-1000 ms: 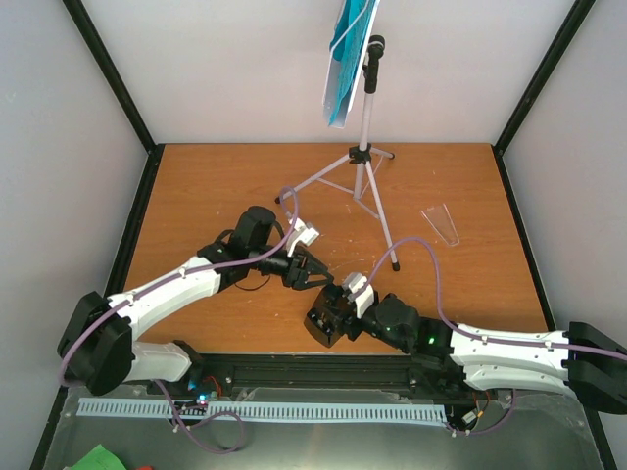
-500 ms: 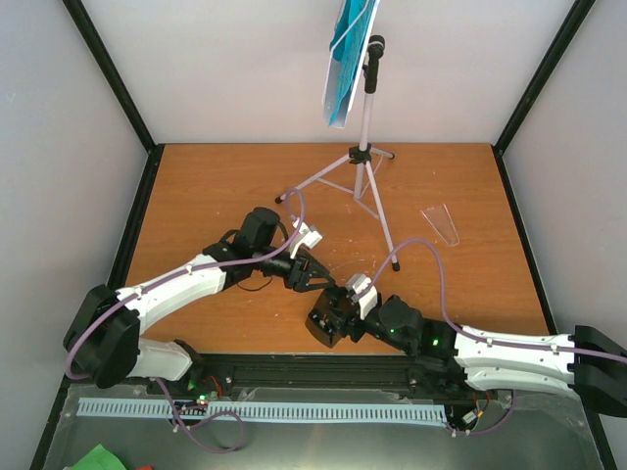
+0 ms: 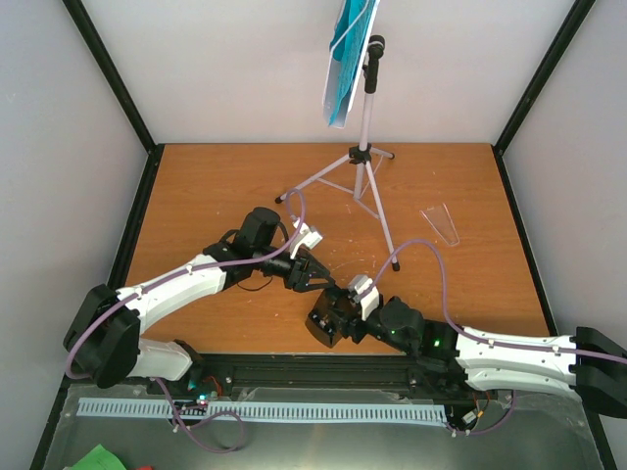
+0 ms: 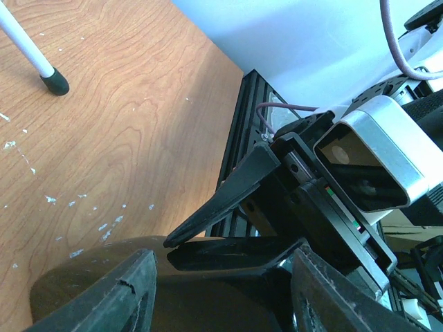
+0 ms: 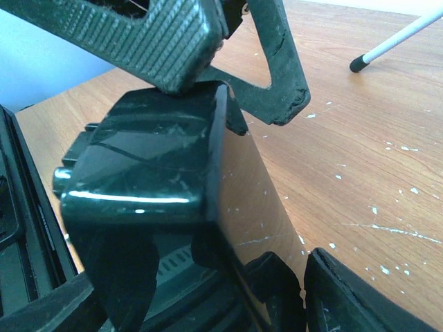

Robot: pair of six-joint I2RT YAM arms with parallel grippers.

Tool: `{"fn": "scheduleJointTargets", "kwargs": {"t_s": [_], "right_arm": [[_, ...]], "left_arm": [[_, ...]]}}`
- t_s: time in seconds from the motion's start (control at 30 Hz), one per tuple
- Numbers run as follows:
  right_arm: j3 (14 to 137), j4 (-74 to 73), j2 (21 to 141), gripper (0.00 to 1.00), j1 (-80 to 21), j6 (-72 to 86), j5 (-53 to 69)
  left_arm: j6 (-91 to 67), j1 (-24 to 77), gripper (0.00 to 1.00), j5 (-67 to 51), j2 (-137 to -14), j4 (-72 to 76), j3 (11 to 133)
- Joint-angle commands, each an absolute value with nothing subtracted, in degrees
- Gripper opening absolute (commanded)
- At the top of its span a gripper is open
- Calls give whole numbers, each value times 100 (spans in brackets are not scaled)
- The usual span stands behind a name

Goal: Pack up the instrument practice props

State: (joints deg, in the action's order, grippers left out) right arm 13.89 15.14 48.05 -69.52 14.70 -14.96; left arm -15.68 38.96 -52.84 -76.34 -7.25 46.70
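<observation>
The right gripper [image 3: 329,322] was clamped on the metronome [image 5: 159,200], which filled the span between its two fingers and stood just off their tips. Judging by the task, it was held this way to keep the piece steady so that the other arm could share or take over the hold. The left gripper [image 3: 311,281] was half open and gripped the metronome too. One ribbed finger [image 5: 166,34] lay against the metronome's upper edge and its partner [image 5: 277,69] hung just past the far corner, so the top of the metronome sat between them. That straddle looked like a pinch that had just closed.

The metronome was a small, glossy black body, wider toward the right fingers and narrowing toward the left ones. Its polished face mirrored the wooden table [image 3: 216,186], and a stub knob showed on one side. Fine scuffs marked the gloss, and such a slick shell would probably slip under a light squeeze.

Well beyond both pairs of fingers stood the music stand [image 3: 364,157], upright on its spread legs, with the cyan sheet music [image 3: 345,59] on its tray. Neither had been packed. A clear plastic piece [image 3: 441,223] lay off to the right, apart from everything.
</observation>
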Motion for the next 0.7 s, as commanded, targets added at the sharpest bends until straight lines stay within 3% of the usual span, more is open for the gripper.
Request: {"fn": "scheduleJointTargets", "kwargs": {"t_s": [0.0, 0.67], "right_arm": [[1423, 1265, 4931, 62, -6987, 1569, -1866], [1656, 1066, 5072, 62, -6987, 1858, -2168]], "left_arm": [[-1319, 3955, 54, -5366, -7664, -659, 4714], [-1264, 3955, 53, -5588, -7646, -577, 4614]]}}
